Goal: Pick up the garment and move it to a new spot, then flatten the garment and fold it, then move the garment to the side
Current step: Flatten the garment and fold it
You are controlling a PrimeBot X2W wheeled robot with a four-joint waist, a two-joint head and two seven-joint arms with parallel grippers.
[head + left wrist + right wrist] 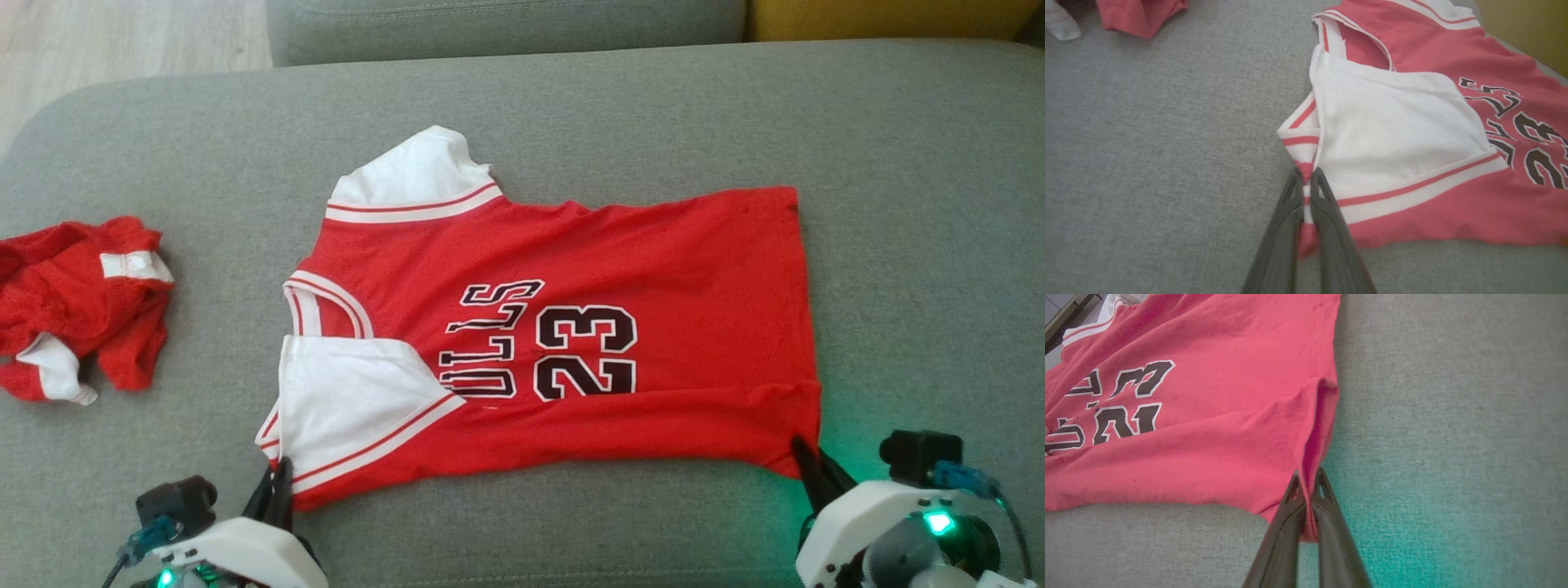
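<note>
The garment [571,327] is a red jersey with white sleeves and a black "23", spread sideways on the grey couch seat, collar to the left. My left gripper [277,478] is shut on the near sleeve's striped edge; in the left wrist view the left gripper [1306,177] pinches that red-and-white trim of the garment [1404,134]. My right gripper [804,457] is shut on the near hem corner, and in the right wrist view the right gripper [1308,479] clamps a raised fold of the garment [1208,428].
A crumpled pair of red shorts with white trim [77,306] lies at the seat's left end, also in the left wrist view as red shorts [1139,16]. The couch backrest [506,28] runs along the far side. Wooden floor [122,41] shows at top left.
</note>
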